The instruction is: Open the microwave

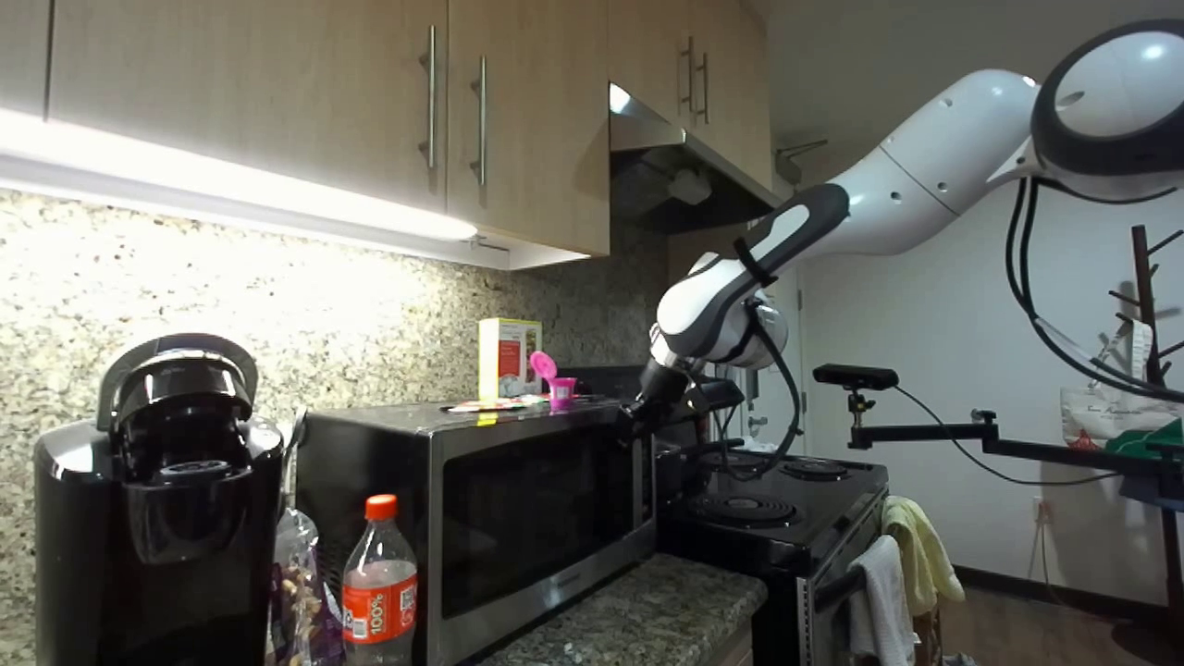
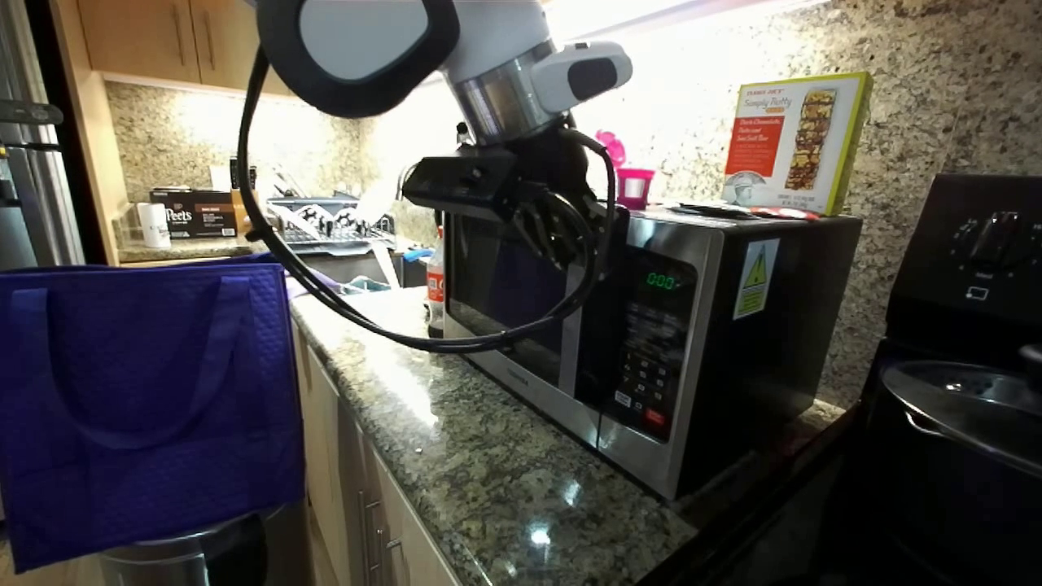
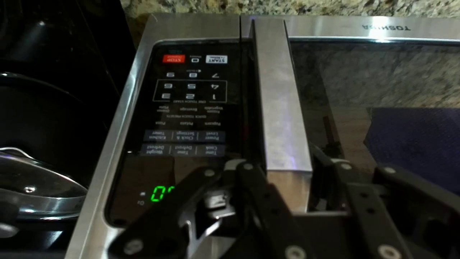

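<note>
Near the top of the microwave (image 1: pixel 527 523), the hand (image 3: pixel 287 164) is spread around the handle (image 3: pixel 282 97), contact hard to judge.

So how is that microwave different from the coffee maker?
The microwave is wide and boxy; the coffee maker is narrower and rounded on top. The microwave is steel-framed, while the coffee maker is mostly black. The microwave shows green digits; the coffee maker shows none. Both stand before the speckled wall.

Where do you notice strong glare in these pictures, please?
In both exterior views, part of the backsplash washes out white; in an exterior view, bright spots shine on the countertop; in the wrist view, glare crosses the lettering on the microwave.
</note>
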Robot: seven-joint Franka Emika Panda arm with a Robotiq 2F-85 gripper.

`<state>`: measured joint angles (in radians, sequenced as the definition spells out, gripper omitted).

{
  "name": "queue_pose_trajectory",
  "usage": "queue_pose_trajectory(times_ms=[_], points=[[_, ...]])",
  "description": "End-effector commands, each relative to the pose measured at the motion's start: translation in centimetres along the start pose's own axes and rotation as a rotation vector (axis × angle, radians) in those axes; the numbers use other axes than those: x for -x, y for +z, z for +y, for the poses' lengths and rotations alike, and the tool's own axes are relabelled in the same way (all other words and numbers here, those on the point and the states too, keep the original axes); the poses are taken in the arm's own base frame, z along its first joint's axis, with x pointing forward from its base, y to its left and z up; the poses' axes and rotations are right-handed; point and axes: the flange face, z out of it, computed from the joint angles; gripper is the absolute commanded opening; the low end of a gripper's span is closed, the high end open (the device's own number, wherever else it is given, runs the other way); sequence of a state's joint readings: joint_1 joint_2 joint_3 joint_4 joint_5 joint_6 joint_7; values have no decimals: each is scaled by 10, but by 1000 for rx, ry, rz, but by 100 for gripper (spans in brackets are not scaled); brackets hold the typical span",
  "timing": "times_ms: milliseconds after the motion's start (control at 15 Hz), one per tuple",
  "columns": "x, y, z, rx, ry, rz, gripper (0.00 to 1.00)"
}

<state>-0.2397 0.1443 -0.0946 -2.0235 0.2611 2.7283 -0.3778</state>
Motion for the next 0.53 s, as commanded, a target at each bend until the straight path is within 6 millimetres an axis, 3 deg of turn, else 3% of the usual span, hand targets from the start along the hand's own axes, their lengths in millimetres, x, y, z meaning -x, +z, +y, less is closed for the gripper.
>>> queue_pose_trajectory(times_ms=[0,267,333,467], points=[[19,-21,-10,-7,3,-109,14],[36,-36,-5,-32,50,-236,14],[38,-40,-6,-38,60,-245,56],[44,-46,-10,-53,31,-309,62]])
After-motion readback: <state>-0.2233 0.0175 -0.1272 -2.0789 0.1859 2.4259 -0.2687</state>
